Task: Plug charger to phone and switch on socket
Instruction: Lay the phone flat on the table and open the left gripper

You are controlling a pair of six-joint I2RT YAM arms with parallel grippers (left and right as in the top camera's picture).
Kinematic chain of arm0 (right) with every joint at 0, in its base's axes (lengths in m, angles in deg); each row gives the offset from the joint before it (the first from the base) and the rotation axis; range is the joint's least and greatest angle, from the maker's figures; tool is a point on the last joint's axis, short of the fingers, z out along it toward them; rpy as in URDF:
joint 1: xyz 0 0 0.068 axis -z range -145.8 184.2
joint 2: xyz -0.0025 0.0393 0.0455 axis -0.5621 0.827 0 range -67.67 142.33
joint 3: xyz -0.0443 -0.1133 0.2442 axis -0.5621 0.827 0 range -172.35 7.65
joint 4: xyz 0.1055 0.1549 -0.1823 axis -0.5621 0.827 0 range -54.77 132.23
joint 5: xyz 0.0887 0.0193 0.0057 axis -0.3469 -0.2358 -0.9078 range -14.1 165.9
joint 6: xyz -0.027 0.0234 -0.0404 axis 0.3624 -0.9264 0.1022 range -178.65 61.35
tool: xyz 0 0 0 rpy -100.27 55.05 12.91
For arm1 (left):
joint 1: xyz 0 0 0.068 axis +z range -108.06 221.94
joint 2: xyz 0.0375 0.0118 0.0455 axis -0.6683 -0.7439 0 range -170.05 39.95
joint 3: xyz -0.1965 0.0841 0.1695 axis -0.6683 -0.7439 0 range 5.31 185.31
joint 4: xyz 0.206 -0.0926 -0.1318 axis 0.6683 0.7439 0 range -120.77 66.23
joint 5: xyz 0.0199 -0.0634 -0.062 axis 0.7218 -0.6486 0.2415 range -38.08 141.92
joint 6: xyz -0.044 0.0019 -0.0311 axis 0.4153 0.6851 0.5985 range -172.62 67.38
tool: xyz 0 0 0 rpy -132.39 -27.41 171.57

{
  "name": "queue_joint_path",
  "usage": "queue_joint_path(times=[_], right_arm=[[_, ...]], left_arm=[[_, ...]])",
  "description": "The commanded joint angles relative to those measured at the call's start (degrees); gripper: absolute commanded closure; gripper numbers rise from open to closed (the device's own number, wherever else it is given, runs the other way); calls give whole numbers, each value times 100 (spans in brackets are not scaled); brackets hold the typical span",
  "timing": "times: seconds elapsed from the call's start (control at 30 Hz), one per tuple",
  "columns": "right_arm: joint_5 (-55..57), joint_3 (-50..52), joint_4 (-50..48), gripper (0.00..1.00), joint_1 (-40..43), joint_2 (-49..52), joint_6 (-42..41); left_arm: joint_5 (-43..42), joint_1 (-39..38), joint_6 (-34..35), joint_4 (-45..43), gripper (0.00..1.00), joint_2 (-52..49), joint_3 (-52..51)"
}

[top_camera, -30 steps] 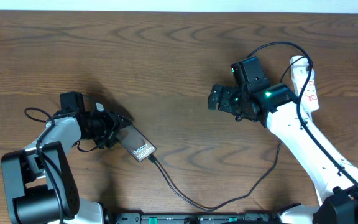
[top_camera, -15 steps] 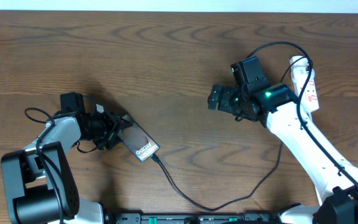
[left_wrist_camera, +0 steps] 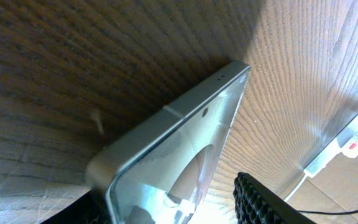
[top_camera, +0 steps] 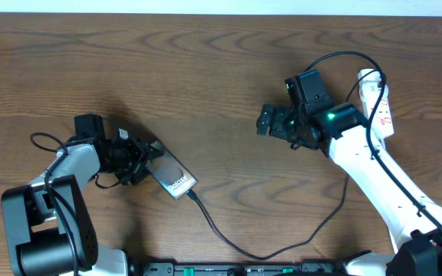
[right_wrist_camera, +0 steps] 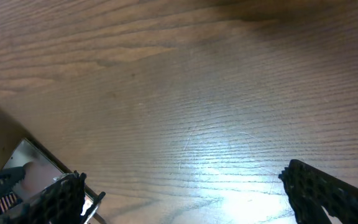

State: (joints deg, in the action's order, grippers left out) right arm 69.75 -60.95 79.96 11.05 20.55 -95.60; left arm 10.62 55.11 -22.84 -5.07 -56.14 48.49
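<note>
White "Galaxy" lettering reads on the dark oval of the phone (top_camera: pixel 172 175), close to its lower right end. The red markings on the socket (top_camera: pixel 380 100) are too small to read.

The phone lies slantwise on the left half of the wooden table (top_camera: pixel 206 69), nearer the edge where the arm bases stand. Its upper left end sits between the jaws of the left gripper (top_camera: pixel 145 159), which are part closed and stand loosely around it. In the left wrist view the phone's metal edge fills the middle of the picture, tilted, with one ridged black finger (left_wrist_camera: pixel 263 200) just beside its glossy face.

The charger (top_camera: pixel 259 255) meets the phone's lower right end with its small tip; whether the tip is fully seated cannot be told. From there the black cable sweeps along the near edge, climbs beside the right arm and loops over to the socket.

The socket lies by the table's right edge, towards the far side, well apart from the phone. The right gripper (top_camera: pixel 265 121) hangs over bare wood right of centre, jaws spread wide, holding nothing.
</note>
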Motion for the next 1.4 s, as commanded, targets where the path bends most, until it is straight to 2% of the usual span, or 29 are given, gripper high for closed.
queue_joint_path(times=[0.0, 1.37], right_arm=[[68, 2, 4, 1, -20, -46, 59], [66, 4, -4, 1, -20, -48, 57]], left_arm=[[1213, -2, -20, 197, 42, -293, -295], [1676, -2, -20, 767, 42, -293, -295]])
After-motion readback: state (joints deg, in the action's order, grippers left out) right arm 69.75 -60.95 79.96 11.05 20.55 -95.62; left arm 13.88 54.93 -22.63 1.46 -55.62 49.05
